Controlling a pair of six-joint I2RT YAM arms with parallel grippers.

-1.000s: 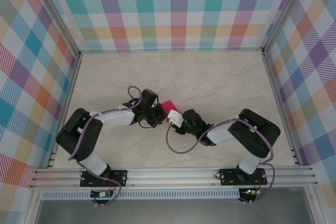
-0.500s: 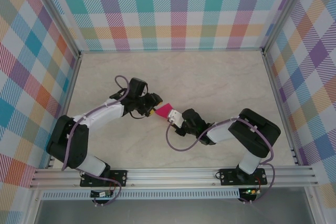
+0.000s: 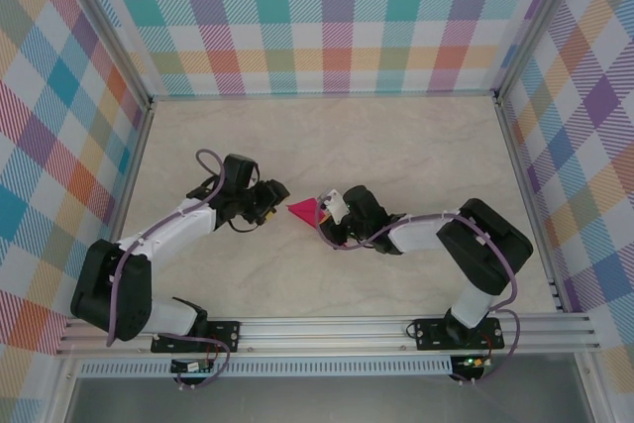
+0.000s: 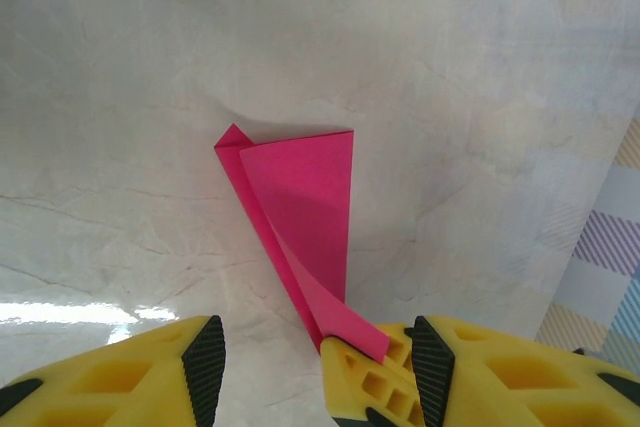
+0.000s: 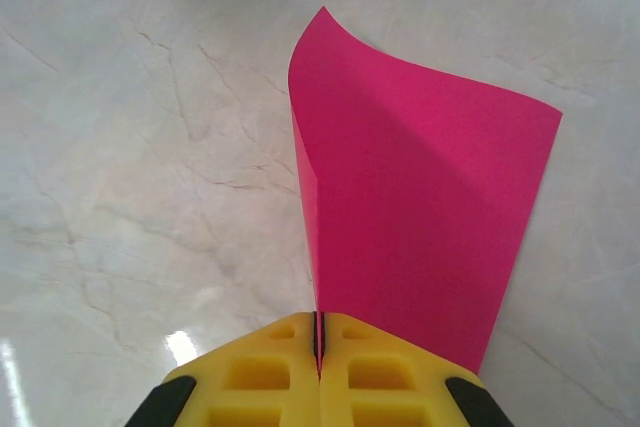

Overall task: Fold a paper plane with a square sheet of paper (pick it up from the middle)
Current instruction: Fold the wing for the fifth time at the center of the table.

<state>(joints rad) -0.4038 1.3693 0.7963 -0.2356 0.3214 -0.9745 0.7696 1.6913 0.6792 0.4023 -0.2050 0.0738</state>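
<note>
The square sheet of paper [image 3: 304,210] is magenta-pink and folded into a narrow pointed shape, its tip toward the left arm. My right gripper [image 3: 325,213] is shut on it. In the right wrist view the yellow fingers [image 5: 260,377] meet on the folded edge of the paper [image 5: 420,217], which fans out ahead of the right gripper [image 5: 319,332]. My left gripper [image 3: 275,195] stands open just left of the tip. In the left wrist view the paper [image 4: 305,197] runs down between the left gripper's [image 4: 318,357] spread pads. A further yellow fingertip [image 4: 360,382] sits under its narrow end.
The pale marbled table [image 3: 396,146] is bare around the paper. Plaid walls [image 3: 327,27] close the back and both sides. An aluminium rail [image 3: 327,329] carrying both arm bases runs along the near edge.
My left gripper has opened, let go of the paper and drawn back to the left. My right gripper has closed on the paper and stayed almost in place.
</note>
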